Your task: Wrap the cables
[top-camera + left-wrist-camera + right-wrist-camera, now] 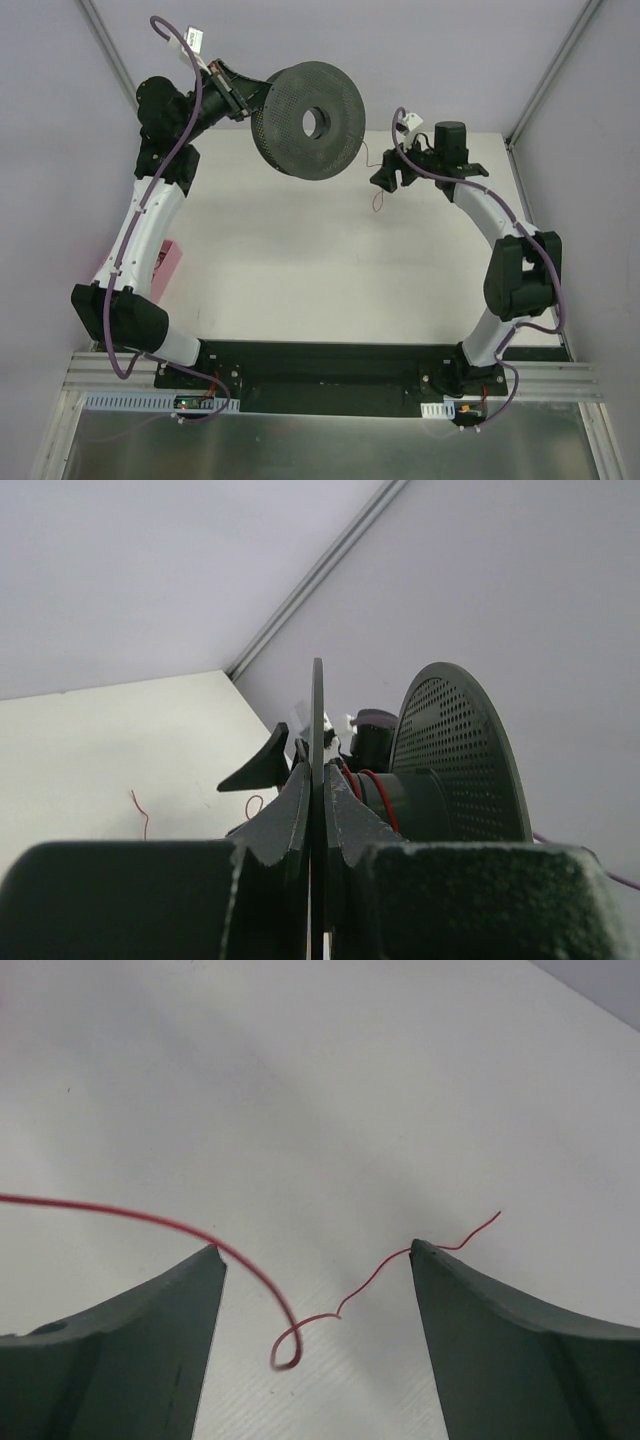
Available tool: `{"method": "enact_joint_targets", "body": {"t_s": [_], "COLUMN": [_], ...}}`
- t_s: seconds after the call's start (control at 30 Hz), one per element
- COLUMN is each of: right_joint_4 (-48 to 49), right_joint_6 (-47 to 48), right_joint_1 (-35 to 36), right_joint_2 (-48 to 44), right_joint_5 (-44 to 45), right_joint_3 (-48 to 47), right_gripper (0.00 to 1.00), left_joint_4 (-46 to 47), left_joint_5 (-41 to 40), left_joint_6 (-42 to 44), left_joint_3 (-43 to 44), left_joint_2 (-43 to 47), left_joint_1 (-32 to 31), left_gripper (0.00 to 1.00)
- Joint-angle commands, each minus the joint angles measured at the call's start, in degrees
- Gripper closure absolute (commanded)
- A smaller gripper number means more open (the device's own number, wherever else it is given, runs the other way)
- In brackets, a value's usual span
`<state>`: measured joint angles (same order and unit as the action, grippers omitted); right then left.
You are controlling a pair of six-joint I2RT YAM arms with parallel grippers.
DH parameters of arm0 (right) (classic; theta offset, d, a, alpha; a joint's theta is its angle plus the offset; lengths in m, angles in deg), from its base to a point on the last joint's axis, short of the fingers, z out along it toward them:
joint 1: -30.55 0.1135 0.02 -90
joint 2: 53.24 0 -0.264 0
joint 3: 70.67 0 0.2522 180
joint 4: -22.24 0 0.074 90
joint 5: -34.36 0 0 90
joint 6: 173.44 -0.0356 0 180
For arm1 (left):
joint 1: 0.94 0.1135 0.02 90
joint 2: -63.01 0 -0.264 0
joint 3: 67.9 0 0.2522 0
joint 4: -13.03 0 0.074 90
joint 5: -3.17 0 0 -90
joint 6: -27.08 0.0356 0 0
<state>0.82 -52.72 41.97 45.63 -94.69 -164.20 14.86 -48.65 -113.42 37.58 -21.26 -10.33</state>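
Observation:
A thin red cable (pixel 300 1325) hangs loose above the white table, looping once between my right gripper's fingers; its free end (pixel 377 203) shows in the top view. My right gripper (pixel 391 172) is open, hanging by the cable, with nothing held. My left gripper (pixel 243 97) is shut on one flange of a black perforated spool (pixel 308 120), held up at the back left. In the left wrist view the flange (pixel 318 730) stands edge-on between the fingers, with red cable turns (pixel 378 790) on the spool's hub and a loose cable piece (pixel 140 815) above the table.
A pink object (pixel 166 265) lies on the table beside the left arm. Grey walls with metal corner rails close in the back and sides. A black base plate (pixel 330 375) holds both arm bases at the near edge.

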Motion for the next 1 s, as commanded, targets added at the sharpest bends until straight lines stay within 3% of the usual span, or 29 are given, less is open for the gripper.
{"method": "enact_joint_targets", "body": {"t_s": [0.0, 0.13, 0.3, 0.5, 0.7, 0.97], "right_joint_4": [6.6, 5.8, 2.0, -5.2, -15.8, -23.3], "right_joint_6": [-10.1, -10.2, -6.4, 3.3, 21.7, 37.1], "right_joint_1": [-0.1, 0.0, 0.1, 2.5, 9.6, 20.4], "right_joint_2": [3.1, 4.8, 3.8, -0.8, -8.4, -18.5], "right_joint_5": [0.2, 1.4, -0.2, -0.8, 0.9, 5.8], "right_joint_3": [-3.9, -5.4, -2.1, 4.2, 8.4, 12.8], "right_gripper": [0.28, 0.71, 0.97, 0.99, 0.99, 0.99], "left_joint_4": [3.2, 2.1, -3.0, -6.2, -11.3, -13.9], "left_joint_5": [-0.2, -4.6, -14.0, -22.9, -29.8, -32.9], "left_joint_6": [0.3, 1.1, -2.3, -7.4, -9.9, -9.8], "left_joint_3": [2.3, 2.2, 2.9, 3.5, 6.3, 5.4], "left_joint_2": [3.9, 4.6, 4.3, 2.4, -0.6, -3.4], "left_joint_1": [-0.1, 0.1, 1.8, 2.8, 3.0, 3.1], "left_gripper": [1.0, 1.0, 1.0, 1.0, 1.0, 1.0]}}
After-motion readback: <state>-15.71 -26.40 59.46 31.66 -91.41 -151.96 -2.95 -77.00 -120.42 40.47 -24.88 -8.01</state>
